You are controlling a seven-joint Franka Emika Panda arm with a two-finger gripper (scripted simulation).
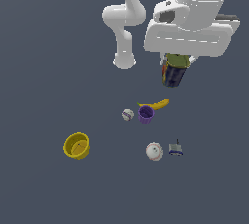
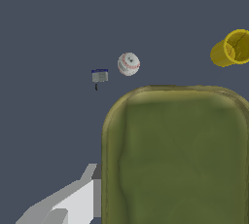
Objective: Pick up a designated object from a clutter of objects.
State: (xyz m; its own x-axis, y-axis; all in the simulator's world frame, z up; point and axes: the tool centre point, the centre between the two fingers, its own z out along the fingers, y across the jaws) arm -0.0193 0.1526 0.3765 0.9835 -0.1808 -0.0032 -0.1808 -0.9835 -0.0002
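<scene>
The can (image 1: 173, 73) has an olive-green top and a dark navy body with red-orange marks. It hangs in the air under my white hand, well above the floor. My gripper (image 1: 176, 62) is shut on its top; the fingers are mostly hidden by the hand. In the wrist view the can's olive top (image 2: 175, 155) fills much of the picture, with one grey finger (image 2: 73, 203) beside it. The other items lie on the floor below: banana (image 1: 156, 104), purple cup (image 1: 146, 114), yellow cup (image 1: 77, 146).
A small white ball (image 1: 128, 115) lies beside the purple cup. A larger white ball (image 1: 154, 151) (image 2: 128, 64) and a tiny grey-blue piece (image 1: 175, 149) (image 2: 99, 76) lie nearer the front. The yellow cup also shows in the wrist view (image 2: 232, 47). The arm's base (image 1: 124, 61) stands behind.
</scene>
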